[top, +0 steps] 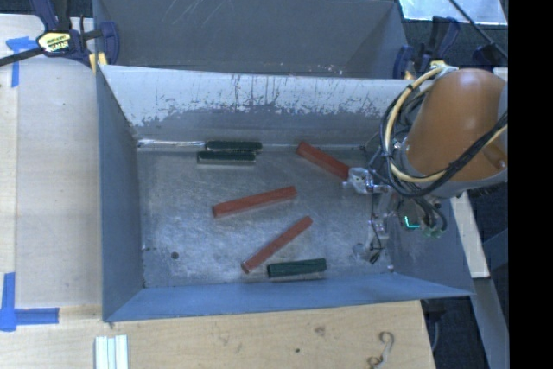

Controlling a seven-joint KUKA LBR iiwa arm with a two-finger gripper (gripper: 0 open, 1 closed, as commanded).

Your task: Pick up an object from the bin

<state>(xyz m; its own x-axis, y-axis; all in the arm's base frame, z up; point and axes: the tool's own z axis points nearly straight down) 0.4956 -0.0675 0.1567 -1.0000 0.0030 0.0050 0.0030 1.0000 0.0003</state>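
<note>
Hand [377, 239] hangs low by the right wall of the grey bin [121, 186], below the arm's orange cover [454, 130]. Near the hand is a dark green block [296, 269], just view-left of it, along the front wall. A short red-brown block [322, 160] lies up-left of the hand near the back wall, tilted. Further left of the hand are a slanted red-brown stick [276, 244] and an upper red-brown stick [255, 202], lying apart. Farthest from the hand are two more dark green blocks [229, 151], at the back wall.
</note>
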